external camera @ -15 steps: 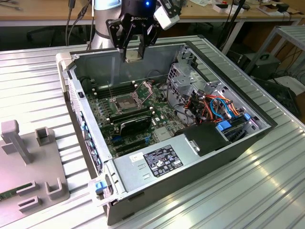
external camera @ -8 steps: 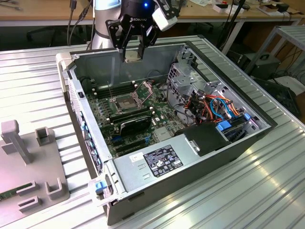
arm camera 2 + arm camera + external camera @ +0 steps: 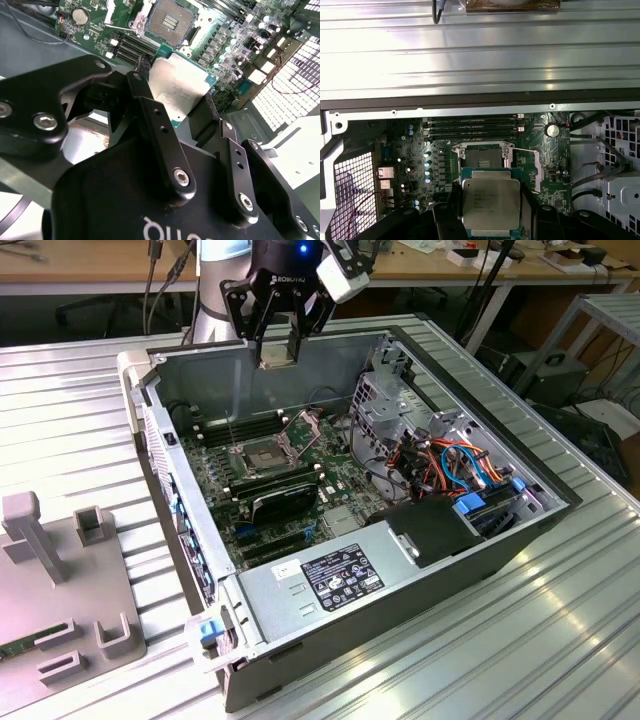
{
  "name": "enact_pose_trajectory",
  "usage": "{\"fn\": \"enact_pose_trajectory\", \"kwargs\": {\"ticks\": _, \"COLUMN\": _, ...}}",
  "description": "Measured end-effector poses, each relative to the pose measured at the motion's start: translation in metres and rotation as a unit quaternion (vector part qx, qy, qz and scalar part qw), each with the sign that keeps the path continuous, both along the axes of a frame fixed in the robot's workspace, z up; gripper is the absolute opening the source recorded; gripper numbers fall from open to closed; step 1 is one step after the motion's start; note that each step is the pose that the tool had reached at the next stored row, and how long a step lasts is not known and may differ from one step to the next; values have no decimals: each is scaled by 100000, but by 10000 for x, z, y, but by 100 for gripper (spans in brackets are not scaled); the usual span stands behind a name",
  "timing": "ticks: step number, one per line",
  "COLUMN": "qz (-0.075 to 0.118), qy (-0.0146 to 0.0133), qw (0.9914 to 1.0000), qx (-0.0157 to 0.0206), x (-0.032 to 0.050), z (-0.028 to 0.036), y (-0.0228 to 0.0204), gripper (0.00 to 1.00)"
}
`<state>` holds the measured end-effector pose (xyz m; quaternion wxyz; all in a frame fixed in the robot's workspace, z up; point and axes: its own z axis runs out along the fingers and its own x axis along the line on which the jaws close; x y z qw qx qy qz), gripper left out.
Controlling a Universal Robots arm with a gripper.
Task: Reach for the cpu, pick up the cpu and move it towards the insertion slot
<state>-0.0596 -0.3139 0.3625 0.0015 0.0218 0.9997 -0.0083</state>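
My gripper [image 3: 276, 348] is shut on the cpu [image 3: 275, 355], a flat square pale silver chip, and holds it in the air over the open computer case. In both wrist views the cpu [image 3: 180, 87] [image 3: 491, 205] sits clamped between the two black fingers [image 3: 150, 107], its metal lid facing the camera. The insertion slot [image 3: 262, 455] lies below on the green motherboard, with a dark centre and a silvery frame whose retaining plate is swung up. In the wrist views the insertion slot [image 3: 171, 20] [image 3: 482, 157] appears just beyond the cpu's edge.
Long black memory slots [image 3: 235, 430] run beside the socket, and a black finned block [image 3: 285, 495] sits next to it. A metal drive cage [image 3: 395, 405], coloured cables [image 3: 460, 465] and the power supply [image 3: 330, 580] occupy the case. A grey fixture [image 3: 60, 590] stands at the exterior view's left.
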Motion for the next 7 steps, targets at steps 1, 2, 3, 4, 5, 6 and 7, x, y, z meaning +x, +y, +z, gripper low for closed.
{"fn": "enact_pose_trajectory", "kwargs": {"ticks": 1, "qz": 1, "qy": -1, "qw": 100000, "qx": -2, "x": 0, "z": 0, "y": 0, "gripper": 55}}
{"fn": "enact_pose_trajectory", "kwargs": {"ticks": 2, "qz": -1, "qy": -3, "qw": 100000, "qx": -2, "x": 0, "z": 0, "y": 0, "gripper": 55}}
{"fn": "enact_pose_trajectory", "kwargs": {"ticks": 3, "qz": -2, "qy": -1, "qw": 100000, "qx": 0, "x": -1, "z": 0, "y": 0, "gripper": 55}}
{"fn": "enact_pose_trajectory", "kwargs": {"ticks": 4, "qz": 0, "qy": -2, "qw": 100000, "qx": -1, "x": -1, "z": 0, "y": 0, "gripper": 55}}
{"fn": "enact_pose_trajectory", "kwargs": {"ticks": 5, "qz": -1, "qy": -1, "qw": 100000, "qx": -1, "x": -3, "z": 0, "y": 0, "gripper": 55}}
{"fn": "enact_pose_trajectory", "kwargs": {"ticks": 6, "qz": 1, "qy": -1, "qw": 100000, "qx": 0, "x": -3, "z": 0, "y": 0, "gripper": 55}}
{"fn": "enact_pose_trajectory", "kwargs": {"ticks": 7, "qz": 0, "qy": -4, "qw": 100000, "qx": 1, "x": -3, "z": 0, "y": 0, "gripper": 55}}
